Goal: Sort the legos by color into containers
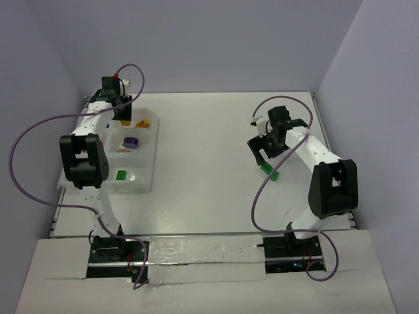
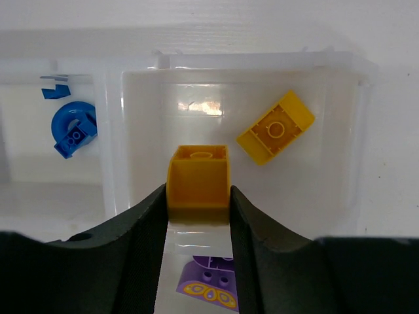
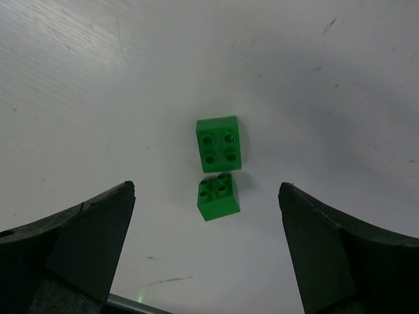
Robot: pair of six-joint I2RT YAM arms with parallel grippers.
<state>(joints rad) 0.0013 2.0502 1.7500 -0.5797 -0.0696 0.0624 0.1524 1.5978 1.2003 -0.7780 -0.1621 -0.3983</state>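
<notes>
My left gripper (image 2: 198, 199) is shut on a yellow lego (image 2: 198, 175), held over the tray's far right container (image 2: 327, 163). A second yellow brick (image 2: 275, 127) lies tilted in that container. Blue pieces (image 2: 74, 127) sit in the compartment to its left, and a purple piece (image 2: 209, 281) lies in the one below. In the top view this gripper (image 1: 122, 110) is at the tray's far end. My right gripper (image 3: 206, 190) hangs open above two green legos (image 3: 218, 144) (image 3: 218, 196) that lie side by side on the table (image 1: 267, 169).
The clear divided tray (image 1: 152, 157) lies along the table's left side. It also holds a purple piece (image 1: 131, 142) and a green piece (image 1: 121, 174). Grey walls close in the table on three sides. A purple cable (image 1: 262, 196) loops from the right arm.
</notes>
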